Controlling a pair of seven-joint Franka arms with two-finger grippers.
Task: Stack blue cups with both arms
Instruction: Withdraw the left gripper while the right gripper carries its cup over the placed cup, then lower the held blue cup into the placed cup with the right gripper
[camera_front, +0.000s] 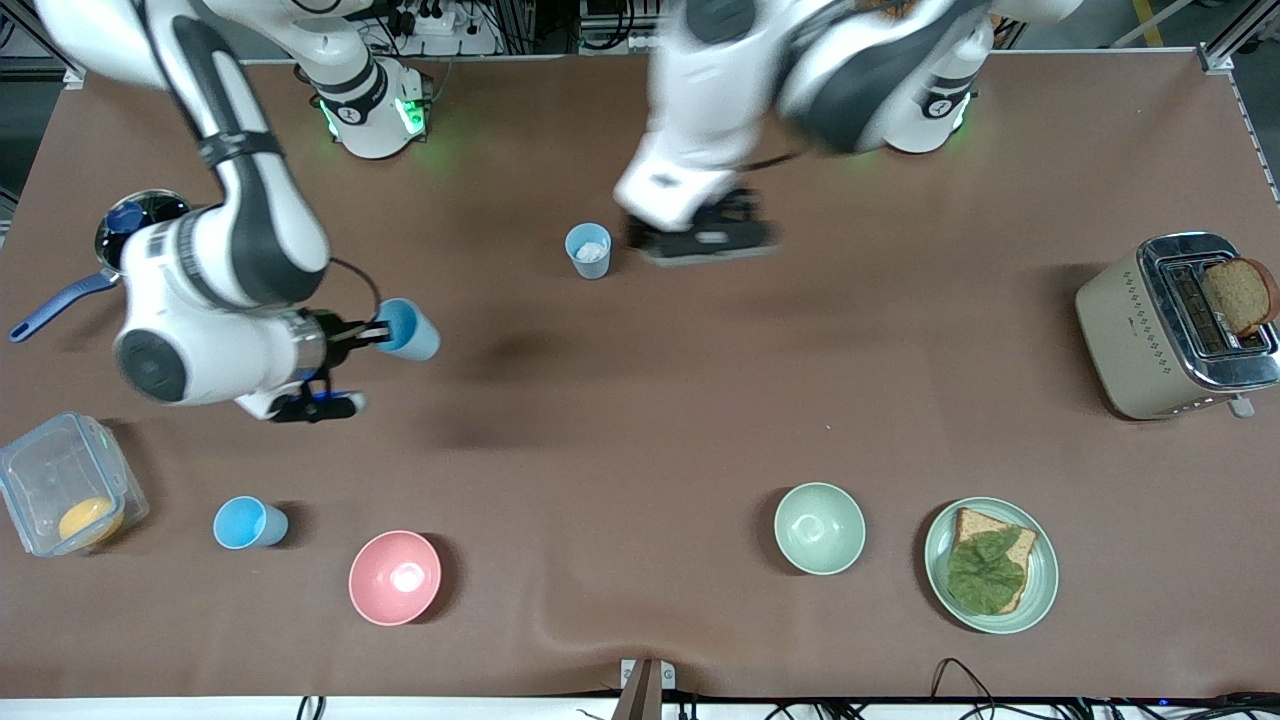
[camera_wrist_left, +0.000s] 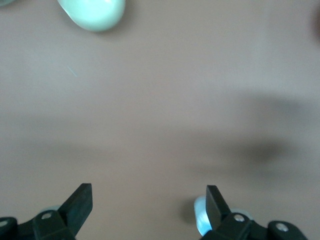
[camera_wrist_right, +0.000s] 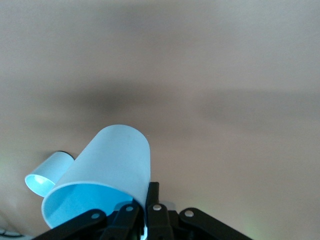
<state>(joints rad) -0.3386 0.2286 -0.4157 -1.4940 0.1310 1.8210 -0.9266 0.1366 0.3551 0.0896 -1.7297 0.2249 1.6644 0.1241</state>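
My right gripper (camera_front: 378, 335) is shut on the rim of a blue cup (camera_front: 410, 330) and holds it tilted on its side above the table; the pinch shows in the right wrist view (camera_wrist_right: 147, 192), with the cup (camera_wrist_right: 110, 170) in front. A second blue cup (camera_front: 588, 250) stands upright mid-table, also in the right wrist view (camera_wrist_right: 47, 176). My left gripper (camera_front: 700, 238) is open and empty, high above the table; the left wrist view shows its fingers apart (camera_wrist_left: 148, 197) with the cup (camera_wrist_left: 200, 216) by one fingertip. A third blue cup (camera_front: 248, 522) stands nearer the front camera.
A pink bowl (camera_front: 394, 577), a pale green bowl (camera_front: 819, 527) and a plate with bread and lettuce (camera_front: 990, 565) lie along the front. A toaster (camera_front: 1175, 325) stands at the left arm's end. A clear container (camera_front: 65, 497) and a pan (camera_front: 130, 225) sit at the right arm's end.
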